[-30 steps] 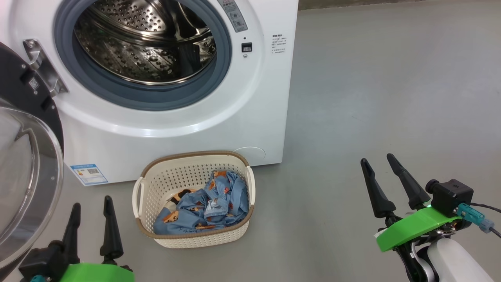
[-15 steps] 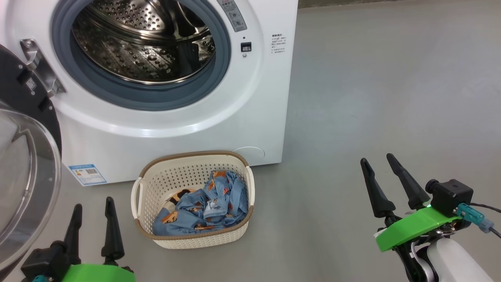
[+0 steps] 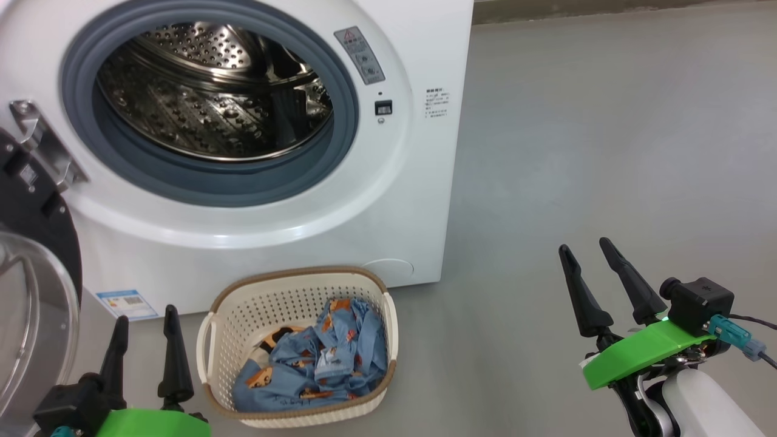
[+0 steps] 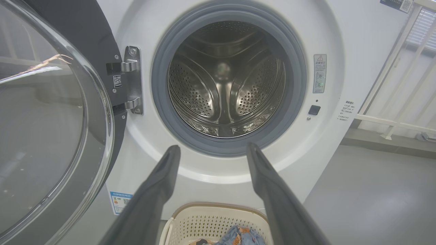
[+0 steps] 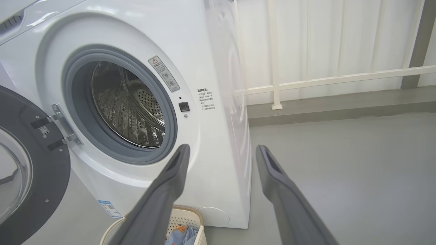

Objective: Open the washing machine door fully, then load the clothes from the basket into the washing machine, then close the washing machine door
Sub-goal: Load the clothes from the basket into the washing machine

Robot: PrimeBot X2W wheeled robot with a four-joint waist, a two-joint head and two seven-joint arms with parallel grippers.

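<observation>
**a:** how do your fingers stand?

**b:** both pairs are spread wide, with nothing between them. my left gripper (image 3: 144, 315) sits near and to the left, its fingers pointing at the machine. my right gripper (image 3: 585, 247) sits near and to the right, over bare grey floor (image 3: 607, 152), well apart from everything else.

**a:** what lies closest to the left one?

**b:** the basket (image 3: 273, 303), just right of my left fingers. it stands on the floor in front of the washing machine (image 3: 419, 200); whether it touches the machine, i cannot tell. the clothes (image 3: 322, 364) lie crumpled inside it, bunched toward its near right side. they are light blue with small orange and brown figures.

**a:** and the door?

**b:** the washing machine door (image 3: 36, 315) is swung open to the left on a metal hinge (image 3: 39, 142) at the left of the opening. its clear glass bowl bulges out just left of my left gripper.

**a:** the opening itself?

**b:** a grey rubber ring (image 3: 212, 188) runs round it, and inside that the perforated steel drum (image 3: 206, 103) shows. a blue label sticker (image 3: 124, 303) sits low on the machine's front, between the door and the basket. farther off, right of the machine, a white railing (image 5: 323, 80) runs along the wall.
</observation>
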